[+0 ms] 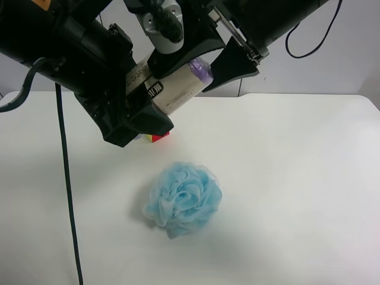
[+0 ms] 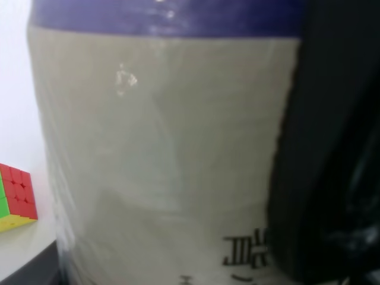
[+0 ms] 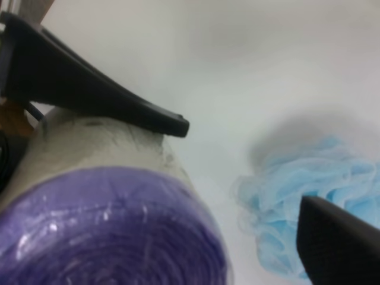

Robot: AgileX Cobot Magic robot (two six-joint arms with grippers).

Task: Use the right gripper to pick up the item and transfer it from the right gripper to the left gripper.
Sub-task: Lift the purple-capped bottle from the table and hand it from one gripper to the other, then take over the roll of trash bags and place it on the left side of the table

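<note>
The item (image 1: 181, 89), a roll with a lilac end and a white printed label, hangs in the air above the table. The left gripper (image 1: 155, 96), on the bulky arm at the exterior high view's left, is shut on its lower part. In the left wrist view the label (image 2: 160, 148) fills the frame with a black finger (image 2: 323, 148) against it. The right gripper (image 1: 205, 64) is open, its prongs spread on either side of the lilac end. The right wrist view shows that end (image 3: 107, 231) below one finger (image 3: 95, 98), with the other finger (image 3: 338, 243) well apart from it.
A fluffy light-blue bath pouf (image 1: 184, 199) lies on the white table (image 1: 297, 178) below the grippers; it also shows in the right wrist view (image 3: 309, 178). A multicoloured puzzle cube (image 1: 155, 137) sits behind it, partly hidden by the left arm, and shows in the left wrist view (image 2: 16, 196). A black cable (image 1: 65, 178) hangs at the left.
</note>
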